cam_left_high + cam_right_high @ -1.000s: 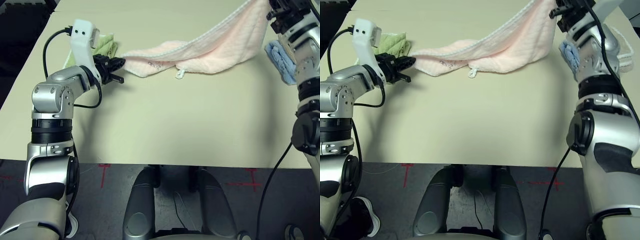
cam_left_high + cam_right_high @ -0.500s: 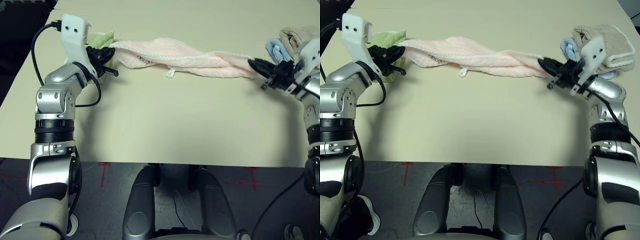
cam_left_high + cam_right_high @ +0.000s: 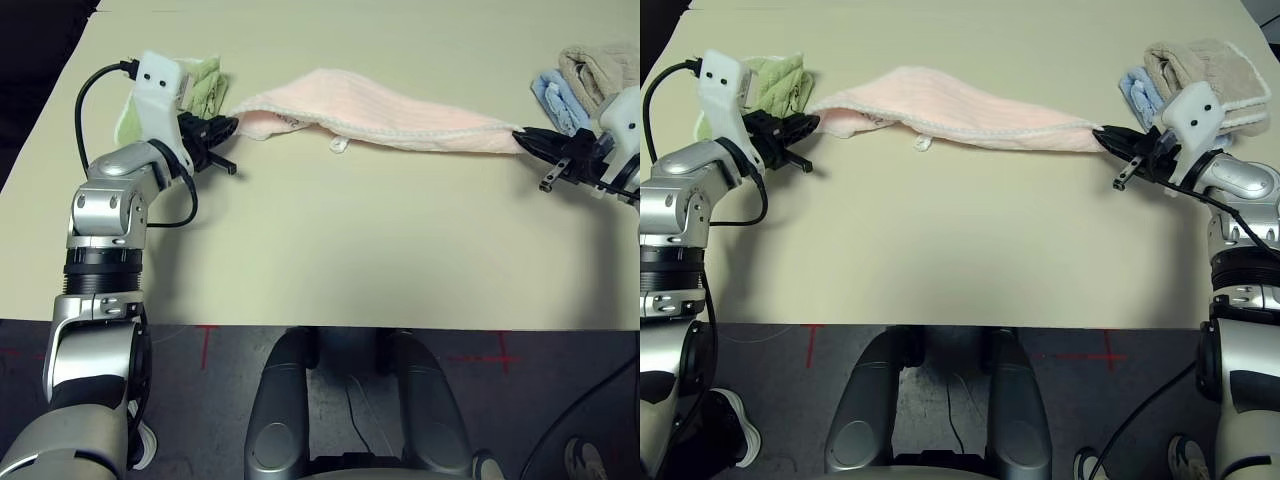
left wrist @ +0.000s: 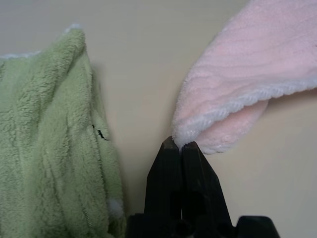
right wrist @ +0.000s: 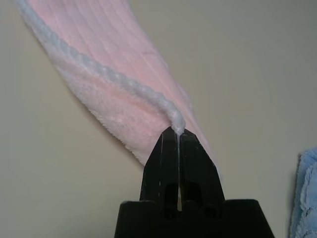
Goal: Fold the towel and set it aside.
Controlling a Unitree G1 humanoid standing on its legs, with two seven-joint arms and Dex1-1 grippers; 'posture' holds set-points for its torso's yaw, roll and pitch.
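beige table (image 3: 330, 250) under both arms. pink towel (image 3: 370, 105) stretched in a long band across the far part of the table, loosely doubled, white edge along its near side, small loop tag hanging at the middle. left gripper (image 3: 228, 128) jaws shut at the towel's left end; right gripper (image 3: 527, 140) jaws pinched tight on the right end's white edge. green towel (image 3: 205, 85) just behind the left gripper. blue towel (image 3: 556, 100) and tan towel (image 3: 595, 72) folded by the right gripper.
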